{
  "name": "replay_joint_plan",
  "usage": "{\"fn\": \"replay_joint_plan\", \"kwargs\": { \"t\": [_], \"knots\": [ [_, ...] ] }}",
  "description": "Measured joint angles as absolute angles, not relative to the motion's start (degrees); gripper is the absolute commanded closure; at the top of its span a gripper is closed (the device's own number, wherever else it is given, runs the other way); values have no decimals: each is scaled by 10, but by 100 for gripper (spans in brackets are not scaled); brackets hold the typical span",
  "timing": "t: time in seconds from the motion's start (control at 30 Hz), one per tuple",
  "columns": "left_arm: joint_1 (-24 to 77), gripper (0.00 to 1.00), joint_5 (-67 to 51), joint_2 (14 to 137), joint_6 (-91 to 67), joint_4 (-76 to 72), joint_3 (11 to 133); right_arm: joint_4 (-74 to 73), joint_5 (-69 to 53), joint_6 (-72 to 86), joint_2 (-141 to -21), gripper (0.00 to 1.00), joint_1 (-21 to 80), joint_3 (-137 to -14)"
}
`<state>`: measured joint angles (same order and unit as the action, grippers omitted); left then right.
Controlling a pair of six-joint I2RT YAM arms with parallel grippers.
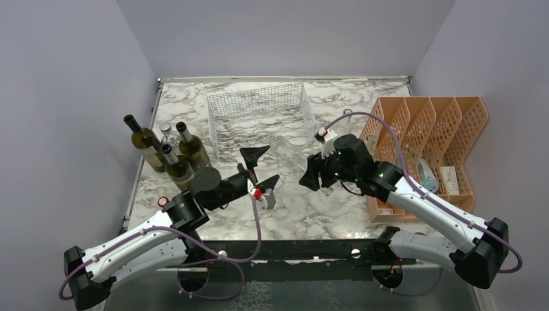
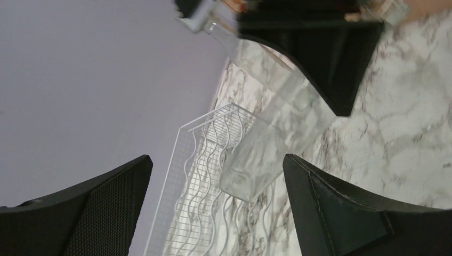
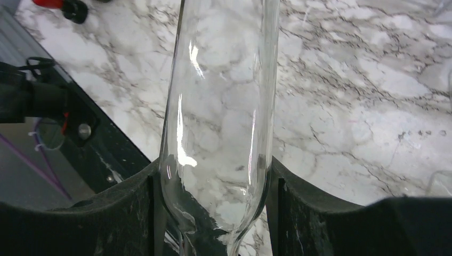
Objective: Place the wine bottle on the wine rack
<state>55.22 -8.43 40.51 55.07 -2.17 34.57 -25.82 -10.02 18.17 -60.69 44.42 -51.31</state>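
Wine bottle (image 3: 221,106): clear glass, clamped betw. fingers of R gripper (image 1: 315,173) near shoulder. Body runs out past R fingertips toward L gripper (image 1: 262,168), tilted. Can't tell if base touches table (image 1: 324,214).
L gripper: released, fingers spread wide. Bottle base ahead of it, betw. the two fingers (image 2: 106,202) in L wrist view, no contact seen.
Wine rack (image 1: 259,120): white wire, beyond L fingertips, just behind bottle, apart from it.
Green bottles (image 1: 162,152): group L of L gripper.
Orange tray (image 1: 427,129): behind R wrist.

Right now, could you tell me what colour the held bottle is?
Clear, colourless glass bottle; shows best in the right wrist view.
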Motion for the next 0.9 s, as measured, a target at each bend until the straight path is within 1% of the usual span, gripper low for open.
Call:
{"fn": "replay_joint_plan", "kwargs": {
  "t": [0.17,0.27,0.4,0.5,0.67,0.8,0.9],
  "knots": [
    [552,1,-12,366,341,-109,324,-267,-73,170,-612,99,444,-479],
    [552,1,81,359,192,-135,322,-265,-60,165,-627,99,445,-471],
    [552,1,191,366,17,-95,343,-251,-31,162,-639,99,447,-455],
    [552,1,244,381,-90,-44,378,-238,-5,161,-650,99,449,-449],
    [552,1,266,389,-192,20,404,-213,36,161,-671,99,450,-448],
    [552,1,263,392,-238,57,411,-186,67,165,-672,99,451,-433],
    [552,1,253,412,-266,102,439,-167,88,169,-676,99,451,-421]
  ]
}}
